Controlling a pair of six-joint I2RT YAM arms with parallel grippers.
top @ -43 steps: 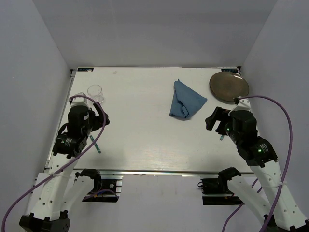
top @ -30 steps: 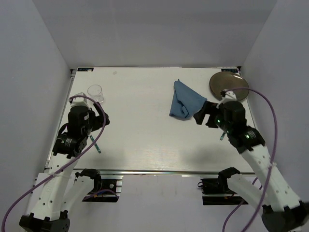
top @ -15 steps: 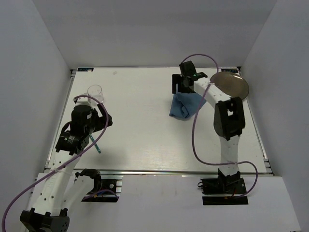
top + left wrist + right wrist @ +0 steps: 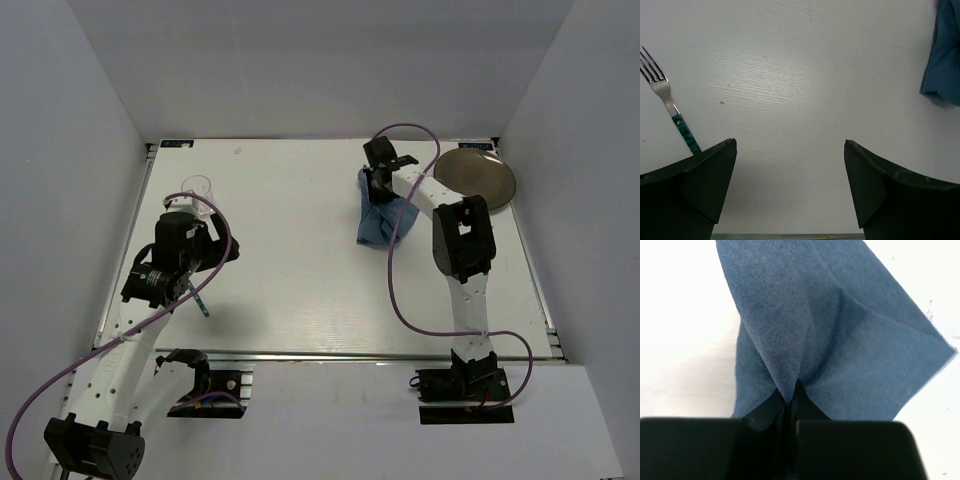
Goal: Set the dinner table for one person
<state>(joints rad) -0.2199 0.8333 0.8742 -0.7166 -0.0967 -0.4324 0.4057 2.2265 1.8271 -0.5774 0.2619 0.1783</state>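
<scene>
A steel fork (image 4: 668, 104) with a mottled green handle lies beside our left gripper (image 4: 790, 145), whose jaws are spread wide and empty over the smooth white dinner table (image 4: 290, 270) beneath both arms. Our right gripper (image 4: 789, 401) pinches soft blue cloth (image 4: 840, 355) into a peak. A round plate (image 4: 474, 180) sits far right.

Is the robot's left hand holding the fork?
No, the left gripper is open with nothing between its fingers, and the fork lies on the dinner table off to one side.
</scene>
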